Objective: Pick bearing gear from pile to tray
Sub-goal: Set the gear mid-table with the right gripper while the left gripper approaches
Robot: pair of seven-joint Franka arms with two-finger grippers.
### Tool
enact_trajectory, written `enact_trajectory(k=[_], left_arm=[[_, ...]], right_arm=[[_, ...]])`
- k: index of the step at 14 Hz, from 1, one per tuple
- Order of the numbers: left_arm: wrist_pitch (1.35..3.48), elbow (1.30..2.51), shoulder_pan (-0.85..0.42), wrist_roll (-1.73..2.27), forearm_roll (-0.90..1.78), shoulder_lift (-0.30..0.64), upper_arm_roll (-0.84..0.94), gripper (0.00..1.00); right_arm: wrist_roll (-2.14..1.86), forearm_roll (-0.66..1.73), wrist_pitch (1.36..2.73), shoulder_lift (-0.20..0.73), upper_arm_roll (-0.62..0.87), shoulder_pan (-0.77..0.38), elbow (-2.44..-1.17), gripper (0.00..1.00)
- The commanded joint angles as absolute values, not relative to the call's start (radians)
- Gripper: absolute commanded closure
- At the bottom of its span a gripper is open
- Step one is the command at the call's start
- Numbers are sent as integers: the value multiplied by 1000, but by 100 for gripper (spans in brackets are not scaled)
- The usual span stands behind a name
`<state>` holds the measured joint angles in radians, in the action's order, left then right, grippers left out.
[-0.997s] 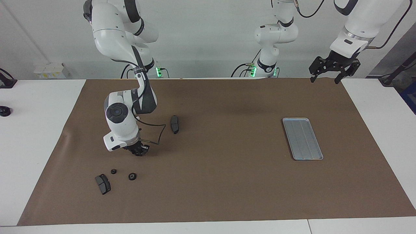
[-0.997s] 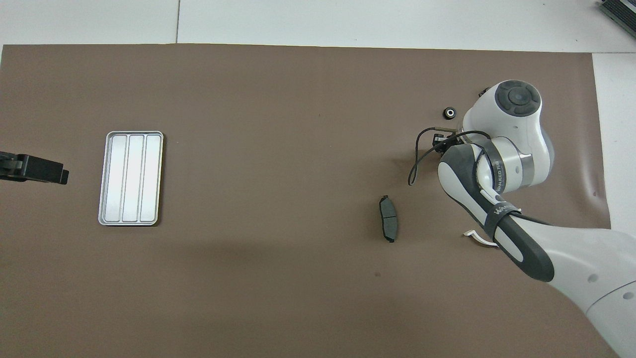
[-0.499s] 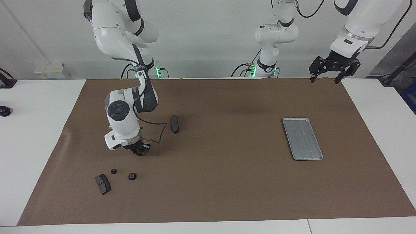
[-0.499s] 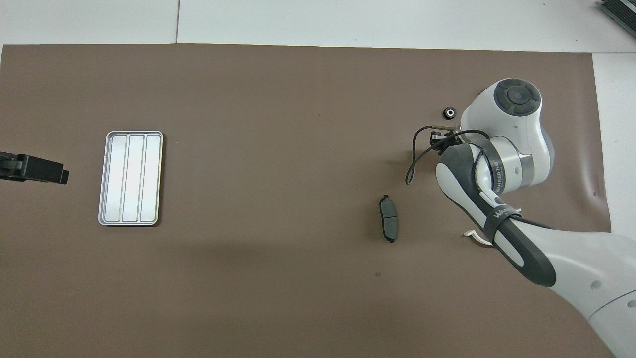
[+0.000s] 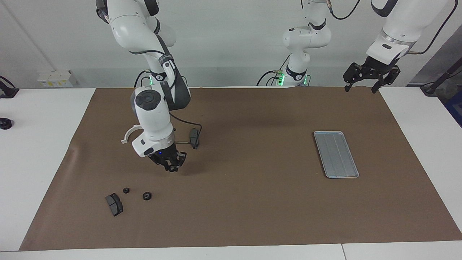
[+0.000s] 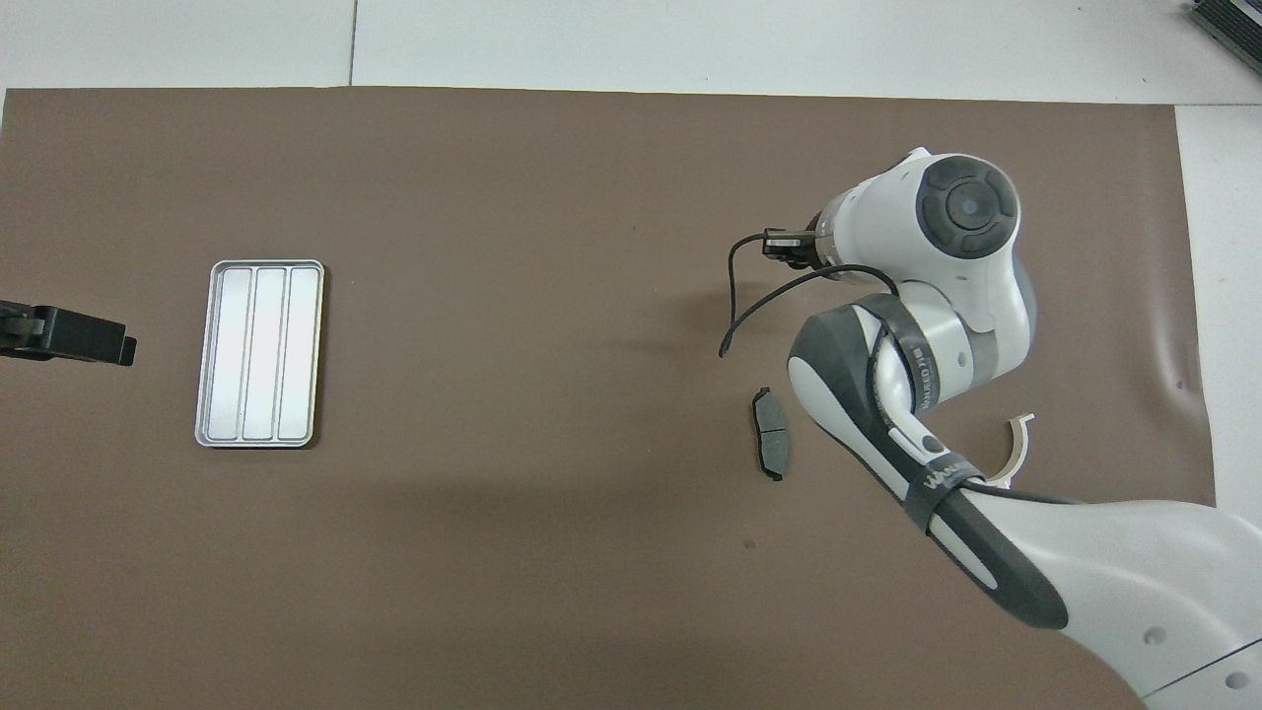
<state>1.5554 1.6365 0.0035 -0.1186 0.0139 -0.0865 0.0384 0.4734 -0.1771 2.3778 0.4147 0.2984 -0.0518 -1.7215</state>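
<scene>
Low in the facing view's lower left, two black gears [image 5: 146, 196] lie on the mat beside a brake pad [image 5: 114, 204]. They look small, hard and light, and likely to roll, so best pinched across the rim from above. Above them hangs the right gripper [image 5: 172, 167]; I can't tell if it is closed on anything. The tray [image 5: 336, 154] lies mid-right. At upper right, the left gripper [image 5: 361, 89] waits, jaws apart.
</scene>
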Motion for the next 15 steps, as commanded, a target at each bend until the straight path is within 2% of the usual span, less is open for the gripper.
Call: enact_trajectory(k=[1,6,9,12,13,15], left_arm=[[1555,1628,-5,-132,15,-86,31,0],[1571,1635,-6,-129,15,-87,31,0],[1577,1635,-6,-130,15,-87,31,0],[1580,1647,-8,-127,15,-92,32,0],[1583,1661,-8,-126,15,-97,32,0],[1623,1696,-8,-123,15,-107,32,0]], right_arm=[[510,-167,2497,431,304,-141,-1712,82],[603,-183,2683,465,299,-320,-1700,82],[627,-189,2726,567,287,-408,-1593,82],[702,-279,2729,678,203,-500,-1484,81],[733,-290,2735,708,201,-505,-1455,78],[767,-291,2734,735,198,-535,-1411,57]])
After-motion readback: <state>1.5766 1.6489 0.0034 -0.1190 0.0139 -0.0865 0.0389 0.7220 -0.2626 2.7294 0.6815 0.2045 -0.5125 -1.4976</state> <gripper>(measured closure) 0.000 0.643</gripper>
